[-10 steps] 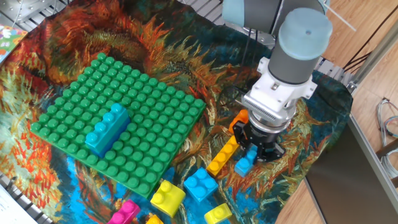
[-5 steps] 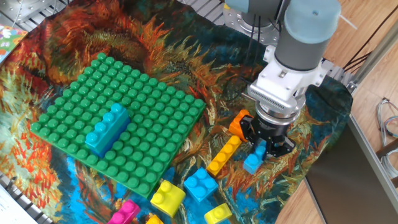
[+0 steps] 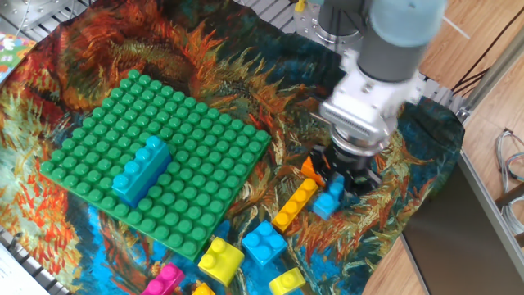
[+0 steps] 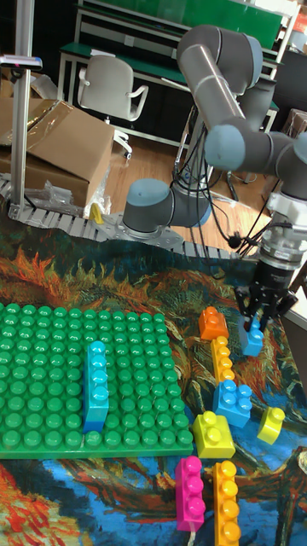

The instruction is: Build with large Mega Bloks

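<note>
My gripper (image 3: 333, 190) is shut on a small light blue Mega Blok (image 3: 327, 202) and holds it just above the cloth, right of the green studded plate (image 3: 196, 123). In the tall fixed view the gripper (image 4: 253, 327) grips the same brick (image 4: 251, 341) by its top. A long light blue brick (image 3: 141, 170) is pressed onto the plate near its front. An orange square brick (image 3: 309, 168) and a long yellow-orange brick (image 3: 295, 205) lie just left of the gripper.
Loose bricks lie along the front: a blue square one (image 3: 264, 242), a yellow one (image 3: 221, 258), a small yellow one (image 3: 286, 282), a pink one (image 3: 162, 282) and a long orange one (image 4: 226, 503). The table's cloth-covered edge (image 3: 393, 262) runs close on the right.
The gripper, with the small light blue brick in it, swung right and then came back a little to the left. The brick now sits higher over the cloth.
</note>
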Robot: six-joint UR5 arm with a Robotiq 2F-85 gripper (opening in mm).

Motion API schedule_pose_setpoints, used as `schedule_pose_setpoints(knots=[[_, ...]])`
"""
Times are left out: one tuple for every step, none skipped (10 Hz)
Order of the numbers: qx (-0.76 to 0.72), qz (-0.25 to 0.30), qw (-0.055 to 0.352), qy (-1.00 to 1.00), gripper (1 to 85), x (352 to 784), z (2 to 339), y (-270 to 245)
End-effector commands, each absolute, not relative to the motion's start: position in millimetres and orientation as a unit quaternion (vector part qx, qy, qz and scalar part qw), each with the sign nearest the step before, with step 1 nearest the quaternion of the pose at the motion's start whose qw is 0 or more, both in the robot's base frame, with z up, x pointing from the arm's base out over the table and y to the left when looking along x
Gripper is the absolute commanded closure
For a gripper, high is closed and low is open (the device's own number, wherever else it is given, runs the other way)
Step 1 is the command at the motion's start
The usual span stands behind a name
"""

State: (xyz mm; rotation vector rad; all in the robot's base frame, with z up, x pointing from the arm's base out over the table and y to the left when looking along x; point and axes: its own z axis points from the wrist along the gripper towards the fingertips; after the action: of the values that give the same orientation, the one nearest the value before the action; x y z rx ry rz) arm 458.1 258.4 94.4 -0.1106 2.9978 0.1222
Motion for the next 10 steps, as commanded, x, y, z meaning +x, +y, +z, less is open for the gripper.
schedule_pose_setpoints(knots=[[-0.065, 0.055, 0.051, 0.995, 84.3, 452, 116, 238], [-0.047, 0.039, 0.063, 0.996, 84.3, 459, 116, 230], [-0.026, 0.024, 0.077, 0.996, 84.3, 467, 116, 221], [-0.016, 0.016, 0.091, 0.996, 84.3, 475, 117, 217], [-0.035, 0.016, 0.09, 0.995, 84.3, 474, 117, 218], [-0.072, 0.019, 0.085, 0.994, 84.3, 484, 120, 197], [-0.114, 0.032, 0.079, 0.99, 84.3, 496, 121, 171], [-0.124, 0.044, 0.075, 0.989, 84.3, 498, 120, 162], [-0.103, 0.042, 0.071, 0.991, 84.3, 492, 119, 174], [-0.07, 0.031, 0.069, 0.995, 84.3, 492, 119, 167]])
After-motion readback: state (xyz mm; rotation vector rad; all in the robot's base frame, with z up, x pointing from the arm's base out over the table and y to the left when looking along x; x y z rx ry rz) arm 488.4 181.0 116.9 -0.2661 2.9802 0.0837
